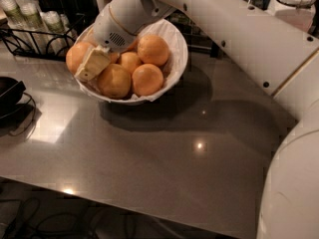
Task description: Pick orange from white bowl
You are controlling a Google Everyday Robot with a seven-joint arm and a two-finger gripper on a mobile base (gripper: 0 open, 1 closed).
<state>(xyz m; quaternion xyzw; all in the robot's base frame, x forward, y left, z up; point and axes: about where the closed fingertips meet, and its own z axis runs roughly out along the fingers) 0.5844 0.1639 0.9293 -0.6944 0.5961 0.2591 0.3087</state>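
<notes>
The white bowl, lined with crinkled white paper, stands at the back of the grey table and holds several oranges. Deep orange ones lie at the right and front. A paler one lies front left and another sits at the left rim. My gripper, beige-tipped on a white wrist, reaches down into the left side of the bowl. It rests between the left-rim orange and the paler front one, touching them. Oranges under the wrist are hidden.
A black dish sits at the table's left edge. A black wire rack with cups stands behind the bowl at the left. My white arm spans the upper right. Jars stand at the back right.
</notes>
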